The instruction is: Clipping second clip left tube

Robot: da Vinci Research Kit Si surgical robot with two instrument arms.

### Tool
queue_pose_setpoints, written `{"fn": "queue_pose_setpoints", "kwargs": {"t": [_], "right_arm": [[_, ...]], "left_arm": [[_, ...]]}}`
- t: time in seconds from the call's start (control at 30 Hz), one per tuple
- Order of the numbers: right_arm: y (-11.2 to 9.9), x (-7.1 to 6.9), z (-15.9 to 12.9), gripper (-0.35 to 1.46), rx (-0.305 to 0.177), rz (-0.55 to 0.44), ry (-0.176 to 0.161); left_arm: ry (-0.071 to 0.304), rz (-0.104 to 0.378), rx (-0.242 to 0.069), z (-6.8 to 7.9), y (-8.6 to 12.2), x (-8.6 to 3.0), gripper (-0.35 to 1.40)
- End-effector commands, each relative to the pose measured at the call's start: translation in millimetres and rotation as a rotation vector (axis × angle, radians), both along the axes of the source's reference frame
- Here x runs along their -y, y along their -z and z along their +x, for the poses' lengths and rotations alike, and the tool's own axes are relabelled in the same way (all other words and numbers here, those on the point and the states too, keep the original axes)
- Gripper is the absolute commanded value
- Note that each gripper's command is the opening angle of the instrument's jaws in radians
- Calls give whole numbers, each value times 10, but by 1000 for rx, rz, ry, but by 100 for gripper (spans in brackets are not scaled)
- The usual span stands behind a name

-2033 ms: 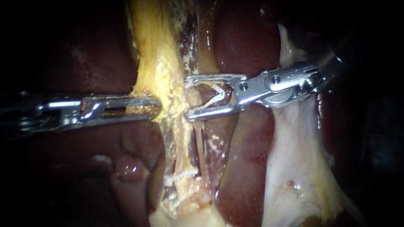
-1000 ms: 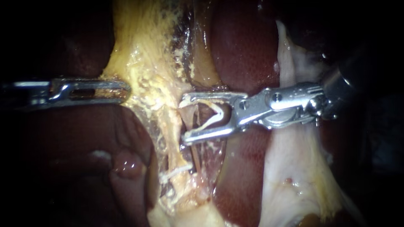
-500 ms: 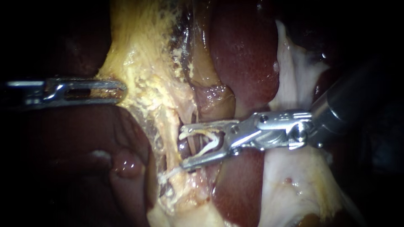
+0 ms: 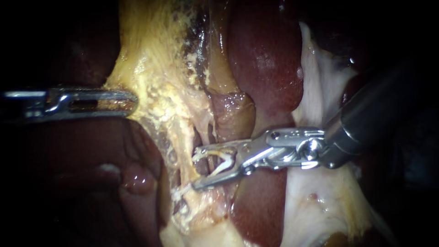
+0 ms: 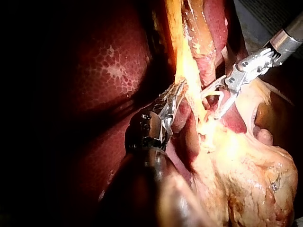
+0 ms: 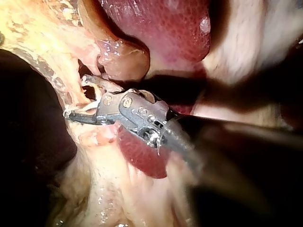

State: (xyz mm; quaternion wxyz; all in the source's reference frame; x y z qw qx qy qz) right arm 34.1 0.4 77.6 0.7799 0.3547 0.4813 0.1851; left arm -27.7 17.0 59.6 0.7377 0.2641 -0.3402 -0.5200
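Note:
My right instrument (image 4: 195,168) comes in from the right. Its jaws stand wide apart and carry a white V-shaped clip (image 4: 223,161), one leg seated in each jaw. A thin pale tube (image 4: 202,133) runs down between the jaws, just above another white clip (image 4: 181,190) set across it. My left instrument (image 4: 130,101) is shut on the yellow fatty tissue (image 4: 151,68) and holds it taut to the left. The left wrist view shows those jaws (image 5: 176,97) beside the clip-carrying jaws (image 5: 210,105). In the right wrist view the right jaws (image 6: 75,97) straddle the stringy tissue.
Dark red liver (image 4: 265,59) lies behind the tube and under the right instrument's shaft. A pale white sheet of tissue (image 4: 320,201) spreads at the lower right. A small reddish nodule (image 4: 137,180) sits at the lower left.
The right instrument has slid down the tube with its clip, close to the lower clip. The left instrument pulled the yellow tissue leftward early on, then held still.

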Motion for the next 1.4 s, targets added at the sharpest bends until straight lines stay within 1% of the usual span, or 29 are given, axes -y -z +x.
{"fn": "queue_pose_setpoints", "kwargs": {"t": [0.03, 0.1, 0.23, 0.27, 0.37, 0.43, 0.5, 0.7, 0.87, 1.17, 1.23, 1.3, 1.37, 1.4], "right_arm": [[0, 1, 2, 55, -14, 10, -2], [-2, 1, 6, 55, -35, 34, -4], [-7, 6, 11, 55, -81, 77, 13], [-8, 8, 12, 55, -95, 93, 12], [-9, 8, 14, 55, -151, 148, 14], [-8, 7, 15, 55, -185, 181, 25], [-7, 8, 17, 55, -205, 194, 35], [-3, 13, 28, 53, -262, 240, 45], [0, 16, 38, 51, -268, 238, 43], [-4, 15, 41, 43, -266, 234, 33], [-4, 15, 40, 35, -266, 234, 33], [-4, 15, 39, 11, -259, 229, 18], [-4, 15, 36, -29, -251, 222, 0], [-4, 14, 34, -35, -249, 221, -12]], "left_arm": [[0, 0, 0, 0, 0, 0, -35], [0, 0, 0, 0, 0, 0, -35], [0, 0, 0, 0, 0, 1, -35], [1, 0, -1, -1, 0, 1, -35], [1, 0, -1, -1, 1, 1, -35], [1, 0, -1, -1, 2, 2, -35], [1, 0, -1, -1, 2, 2, -35], [2, 0, -1, -2, 2, 2, -35], [2, 0, -2, -2, 2, 2, -35], [3, 0, -2, -3, 2, 2, -35], [3, 0, -2, -4, 2, 2, -35], [3, 0, -2, -4, 2, 2, -35], [3, 0, -2, -4, 2, 2, -35], [3, 0, -2, -4, 2, 2, -35]]}}
